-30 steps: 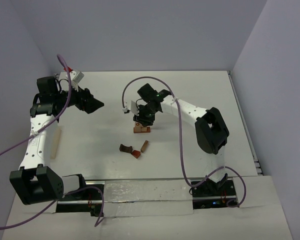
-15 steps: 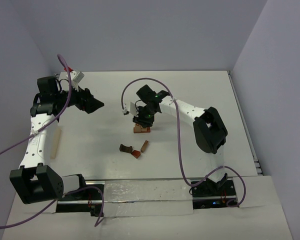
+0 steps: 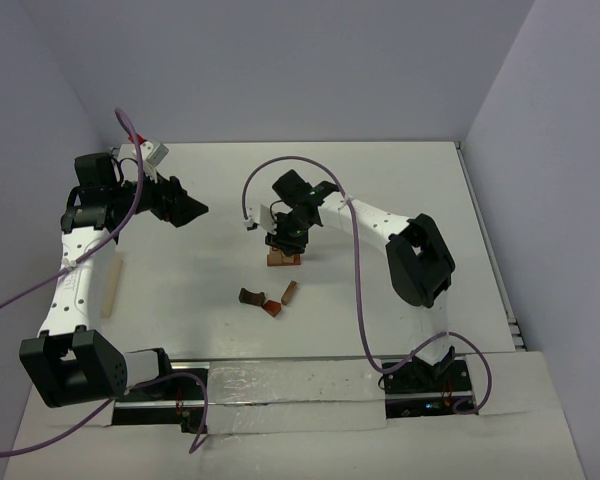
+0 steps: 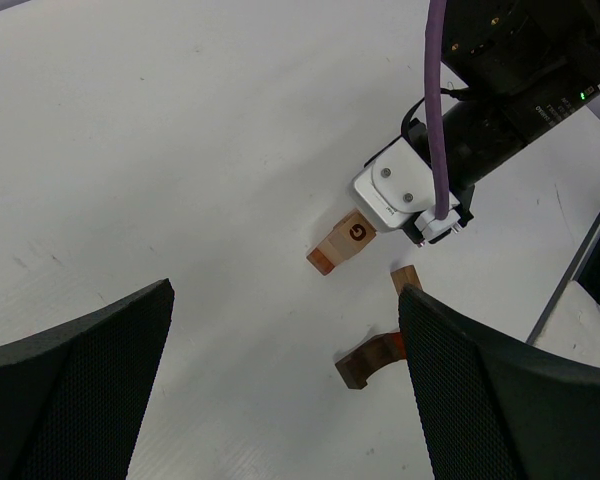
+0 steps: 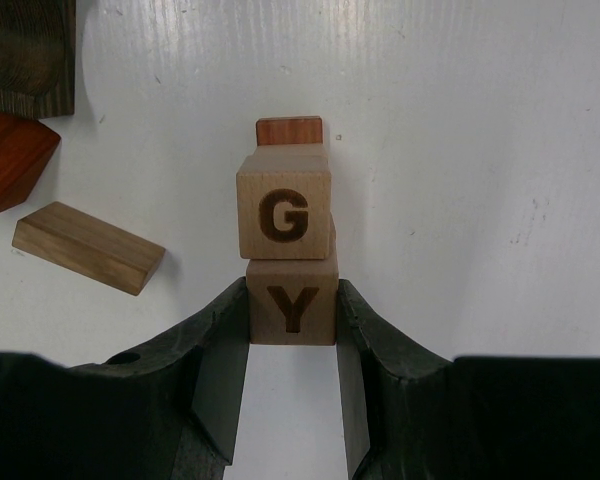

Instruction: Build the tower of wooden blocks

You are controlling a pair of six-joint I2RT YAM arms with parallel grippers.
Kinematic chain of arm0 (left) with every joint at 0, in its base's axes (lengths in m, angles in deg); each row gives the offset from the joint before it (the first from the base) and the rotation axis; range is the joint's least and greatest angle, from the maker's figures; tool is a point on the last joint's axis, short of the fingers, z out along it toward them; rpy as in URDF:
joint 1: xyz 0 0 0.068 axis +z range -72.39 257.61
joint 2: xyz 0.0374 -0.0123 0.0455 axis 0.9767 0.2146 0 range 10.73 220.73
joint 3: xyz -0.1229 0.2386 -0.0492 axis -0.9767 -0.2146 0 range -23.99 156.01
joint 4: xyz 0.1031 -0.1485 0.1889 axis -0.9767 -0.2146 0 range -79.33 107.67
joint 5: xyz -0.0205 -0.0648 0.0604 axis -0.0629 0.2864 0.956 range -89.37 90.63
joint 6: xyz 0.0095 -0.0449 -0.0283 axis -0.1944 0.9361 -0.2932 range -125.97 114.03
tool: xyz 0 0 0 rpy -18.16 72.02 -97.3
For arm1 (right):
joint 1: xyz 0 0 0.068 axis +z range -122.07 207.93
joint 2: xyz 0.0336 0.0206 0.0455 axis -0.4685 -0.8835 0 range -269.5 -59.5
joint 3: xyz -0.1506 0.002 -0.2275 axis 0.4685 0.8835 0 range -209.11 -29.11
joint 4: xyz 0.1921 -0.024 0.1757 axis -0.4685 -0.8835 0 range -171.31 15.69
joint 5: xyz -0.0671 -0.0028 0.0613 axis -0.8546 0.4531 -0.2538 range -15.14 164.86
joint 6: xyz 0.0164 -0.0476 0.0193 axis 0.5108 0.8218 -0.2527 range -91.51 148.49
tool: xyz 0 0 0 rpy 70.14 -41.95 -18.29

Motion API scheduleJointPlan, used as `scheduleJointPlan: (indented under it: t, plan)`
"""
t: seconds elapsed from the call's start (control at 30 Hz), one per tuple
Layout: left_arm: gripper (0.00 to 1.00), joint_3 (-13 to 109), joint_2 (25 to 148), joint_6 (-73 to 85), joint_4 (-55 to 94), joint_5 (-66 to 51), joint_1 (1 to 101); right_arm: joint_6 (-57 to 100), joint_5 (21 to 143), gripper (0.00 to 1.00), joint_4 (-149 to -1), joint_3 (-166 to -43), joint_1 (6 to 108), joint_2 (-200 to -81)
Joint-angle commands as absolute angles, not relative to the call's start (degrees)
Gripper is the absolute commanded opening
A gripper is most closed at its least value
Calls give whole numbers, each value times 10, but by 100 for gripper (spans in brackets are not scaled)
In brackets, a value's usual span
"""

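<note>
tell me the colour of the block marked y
The block is pale tan, its letter dark brown; right wrist view shows it best.

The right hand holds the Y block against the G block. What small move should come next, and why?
Probably open the right hand slowly to release. The Y block, clamped on both sides, seems to rest already beside the G block, edges nearly aligned.
</note>
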State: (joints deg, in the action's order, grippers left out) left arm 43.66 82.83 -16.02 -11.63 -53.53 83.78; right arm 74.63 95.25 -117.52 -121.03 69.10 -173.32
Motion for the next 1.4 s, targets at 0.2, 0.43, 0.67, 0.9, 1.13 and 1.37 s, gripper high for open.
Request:
scheduleJointPlan:
  t: [0.2, 0.43, 0.67, 0.9, 1.13, 1.37]
  plan:
    - [99, 465, 830, -159, -94, -539, 843, 754, 949, 37, -1166, -1226, 697, -1738]
    - [99, 462, 830, -159, -93, -540, 842, 758, 946, 39, -1161, -1218, 697, -1738]
    - [99, 461, 829, -160, -95, -540, 843, 758, 943, 43, -1158, -1213, 697, -1740]
    - [99, 462, 830, -161, -96, -541, 843, 760, 943, 45, -1157, -1210, 697, -1740]
    - [99, 461, 830, -159, -94, -541, 843, 759, 945, 46, -1158, -1206, 697, -1739]
    - [99, 458, 830, -159, -91, -540, 842, 758, 946, 52, -1160, -1203, 696, -1739]
